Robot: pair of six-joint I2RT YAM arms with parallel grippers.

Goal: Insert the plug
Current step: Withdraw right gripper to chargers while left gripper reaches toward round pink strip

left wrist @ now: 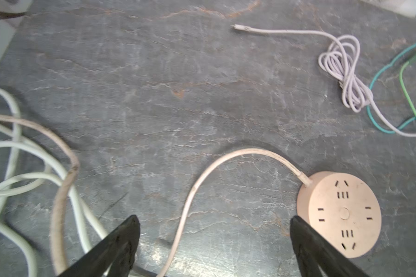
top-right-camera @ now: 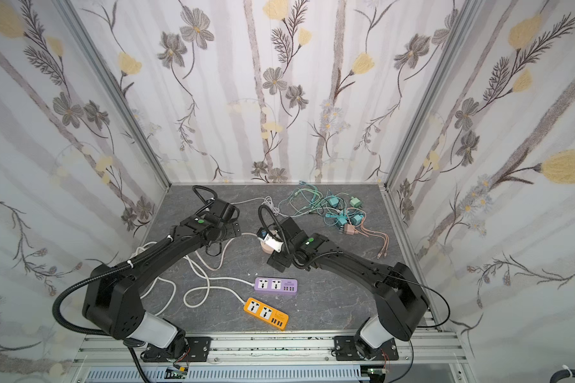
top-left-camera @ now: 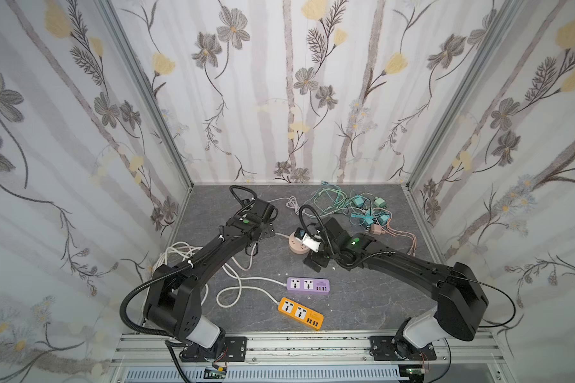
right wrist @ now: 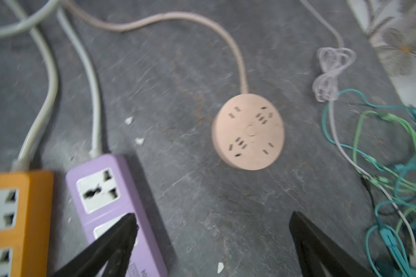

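Both grippers are empty. The right gripper (right wrist: 214, 215) has its jaws spread wide w/ nothing btw. them. The left gripper (left wrist: 214, 217) is also spread wide and holds nothing.

No plug sits in the round socket (right wrist: 249, 132); all its slots are free in both wrist views. It lies flat approx. in the middle of the tabletop (top-left-camera: 362, 298). The right gripper hangs on the near side of it, btw. it and the purple power strip (top-left-camera: 307, 286). The left gripper is just beside the socket on the opposite side.

The plugs lie in a loose pile at the rear right: several teal plugs (top-left-camera: 358, 201) w/ tangled green cables, and one pink plug (top-left-camera: 375, 228) at the pile's near edge. Which one is the task's plug I cannot tell; the pink one matches the socket's colour, so prob. that one.

From the right gripper the pile lies toward the rear and the right, apart from it, so the right arm is clearly nearer; the left arm would have to reach across the socket. The pink plug's long axis is too small to read; only its cables show, running toward the front right. I think the right gripper must first swing over there, then line up w/ the plug body.
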